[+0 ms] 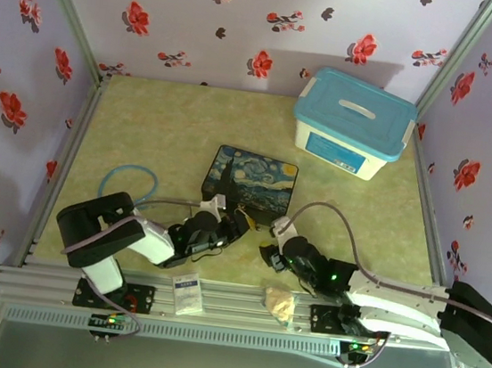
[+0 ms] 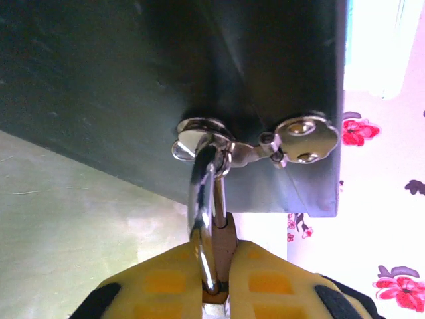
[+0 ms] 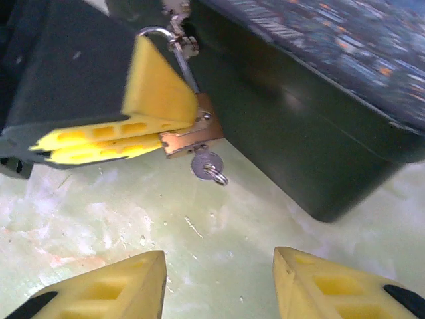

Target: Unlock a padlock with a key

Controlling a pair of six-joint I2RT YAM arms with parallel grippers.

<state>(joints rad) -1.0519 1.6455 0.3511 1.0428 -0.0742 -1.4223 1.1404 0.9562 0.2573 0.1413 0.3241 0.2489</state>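
Tabletop (image 1: 145, 127) of pale green carried the starry-night tin (image 1: 251, 180), whose dark side wall faced both arms. The left pincer (image 3: 189, 129) was clamped on the padlock (image 3: 207, 123), its yellow fingers pressed together over the little brass body just beside the tin. The silver shackle (image 2: 201, 206) ran up from between those fingers and through the tin's hasp (image 2: 265, 149), so the lock hung at the tin's wall, just above the tabletop. The right pincer (image 3: 219, 266) stood near, its fingers well apart and holding nothing, pointed towards the lock. The key (image 3: 206, 163) sat in the bottom of the padlock, its round head and small ring hanging free below. By my judgement both pieces were stiff, light and slick metal. The key's thin flat head was the place to pinch, across its faces, and a poor squeeze could have slipped off while turning.
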